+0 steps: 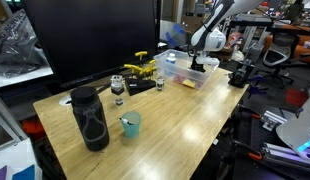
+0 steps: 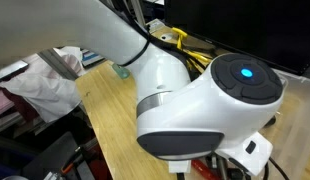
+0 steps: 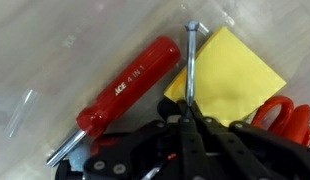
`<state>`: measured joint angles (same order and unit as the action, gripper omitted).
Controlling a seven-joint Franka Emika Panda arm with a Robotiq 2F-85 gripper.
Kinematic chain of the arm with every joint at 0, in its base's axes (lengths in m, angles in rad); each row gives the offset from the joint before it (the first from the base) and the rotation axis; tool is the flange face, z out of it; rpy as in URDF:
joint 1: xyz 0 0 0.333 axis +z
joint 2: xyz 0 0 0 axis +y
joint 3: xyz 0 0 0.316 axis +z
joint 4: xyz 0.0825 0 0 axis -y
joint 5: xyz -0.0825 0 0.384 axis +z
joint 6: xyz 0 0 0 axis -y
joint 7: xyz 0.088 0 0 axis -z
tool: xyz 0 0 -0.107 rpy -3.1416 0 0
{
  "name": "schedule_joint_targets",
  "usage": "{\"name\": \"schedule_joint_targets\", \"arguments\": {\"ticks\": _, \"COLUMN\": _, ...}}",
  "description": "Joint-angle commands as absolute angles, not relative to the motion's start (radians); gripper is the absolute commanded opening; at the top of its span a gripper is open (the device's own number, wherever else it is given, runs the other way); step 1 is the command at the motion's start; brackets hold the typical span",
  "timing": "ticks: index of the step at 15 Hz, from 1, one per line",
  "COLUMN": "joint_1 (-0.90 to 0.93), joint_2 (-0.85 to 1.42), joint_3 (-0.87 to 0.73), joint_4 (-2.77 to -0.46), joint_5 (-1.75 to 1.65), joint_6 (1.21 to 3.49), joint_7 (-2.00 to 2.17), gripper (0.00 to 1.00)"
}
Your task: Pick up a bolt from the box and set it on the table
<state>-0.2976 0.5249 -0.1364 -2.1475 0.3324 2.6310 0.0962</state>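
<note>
Now, tool: the tool [image 3: 190,118] is squeezed fully shut, down inside the box [image 3: 55,40]. Its dark fingers pinch the near end of the bolt [image 3: 192,62].
Bolt: it is long, thin and silver, and its head points away from the fingers. It is in the box, partly over a yellow paper pad [image 3: 235,70].
How it handles: I think it is hard metal, a bit heavy for its size, and smooth. It will not bend or break. It may be slippery, and it could swing or slide out, because only one end is held.
Best hold: I think the middle of the thin part would be steadier than the end.
Also in the box: a red screwdriver [image 3: 125,90] with a silver tip, and something orange-red [image 3: 285,115] that I cannot name.
In the way: the screwdriver lies close by in the box, so a lift could bump it. The bolt must also clear the wall of the box.
Surface: the pale wood surface [image 1: 185,125] has bare room just beside the box.
Near the box: some yellow T-handle hex keys [image 1: 143,68].
Well apart from the box: a small jar [image 1: 118,88], a teal cup [image 1: 130,124] and a tall black canister [image 1: 90,118].
Arm: the white arm [image 2: 195,100] fills an exterior view and hides the box there.
</note>
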Motion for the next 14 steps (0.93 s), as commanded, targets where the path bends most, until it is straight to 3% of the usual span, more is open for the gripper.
{"name": "schedule_joint_targets", "arguments": {"ticks": 1, "joint_1": -0.253, "joint_2": 0.494, "joint_3": -0.176, "joint_4": -2.184, "joint_5": 0.296, "joint_6": 2.681, "joint_7": 0.166, "gripper": 0.01}}
{"name": "schedule_joint_targets", "arguments": {"ticks": 14, "joint_1": -0.148, "joint_2": 0.371, "joint_3": -0.260, "joint_4": -2.285, "joint_5": 0.204, "joint_6": 2.783, "joint_7": 0.324, "gripper": 0.01}}
